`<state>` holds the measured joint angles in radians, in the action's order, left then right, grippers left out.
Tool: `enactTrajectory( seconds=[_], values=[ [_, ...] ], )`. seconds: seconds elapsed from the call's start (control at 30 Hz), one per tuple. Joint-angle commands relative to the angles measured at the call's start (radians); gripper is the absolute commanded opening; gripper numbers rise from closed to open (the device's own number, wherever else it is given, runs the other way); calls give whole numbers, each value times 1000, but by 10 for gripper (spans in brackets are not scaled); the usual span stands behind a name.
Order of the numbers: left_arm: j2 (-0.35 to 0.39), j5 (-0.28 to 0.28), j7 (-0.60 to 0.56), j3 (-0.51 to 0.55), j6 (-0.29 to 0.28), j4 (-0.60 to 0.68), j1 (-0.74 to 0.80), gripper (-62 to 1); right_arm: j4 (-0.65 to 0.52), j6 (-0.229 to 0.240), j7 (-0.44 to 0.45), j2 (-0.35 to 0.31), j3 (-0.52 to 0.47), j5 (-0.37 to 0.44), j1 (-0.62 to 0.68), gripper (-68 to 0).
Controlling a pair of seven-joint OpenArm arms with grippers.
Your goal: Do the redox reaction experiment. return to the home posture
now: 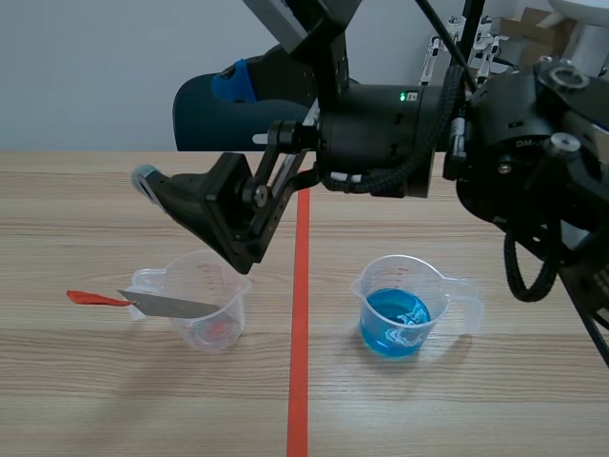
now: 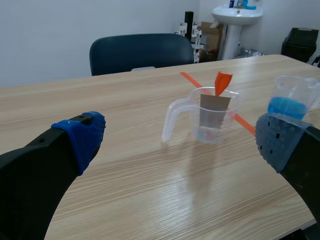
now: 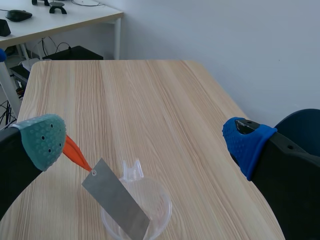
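Clear plastic cup (image 1: 214,328), its matt grey strip (image 1: 171,306) perhaps metal; wood-grain table (image 1: 95,400)

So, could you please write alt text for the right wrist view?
The open right tool hangs above a clear cup holding a leaning grey metal strip with an orange-red tag. The cup stands on a pale wooden table.

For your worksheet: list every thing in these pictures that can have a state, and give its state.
Clear cup: upright, strip inside.
Strip: leaning on the clear cup's rim, tag end outside, ungripped.
Blue cup: upright, part full of blue liquid.
Left gripper: open, empty.
Right gripper: open, empty, above the clear cup.
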<state>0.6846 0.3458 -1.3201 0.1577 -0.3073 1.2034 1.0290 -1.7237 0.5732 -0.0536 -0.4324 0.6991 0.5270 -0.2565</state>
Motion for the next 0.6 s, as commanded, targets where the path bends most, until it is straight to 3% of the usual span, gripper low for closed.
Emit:
enactTrajectory(
  seconds=[0.0,0.17,0.33,0.57],
  values=[
    [-11,3,26,60,2,51,10,14,-16,-5,15,-31,-29,32,-17,4],
    [-37,2,168,177,2,249,79,14,-16,-5,27,-145,-77,140,-15,4],
    [-110,-7,284,261,4,429,107,14,-16,-8,185,-259,-175,192,75,4],
    [-230,-203,427,285,43,644,107,14,-17,-8,271,-292,-405,154,310,4]
  ],
)
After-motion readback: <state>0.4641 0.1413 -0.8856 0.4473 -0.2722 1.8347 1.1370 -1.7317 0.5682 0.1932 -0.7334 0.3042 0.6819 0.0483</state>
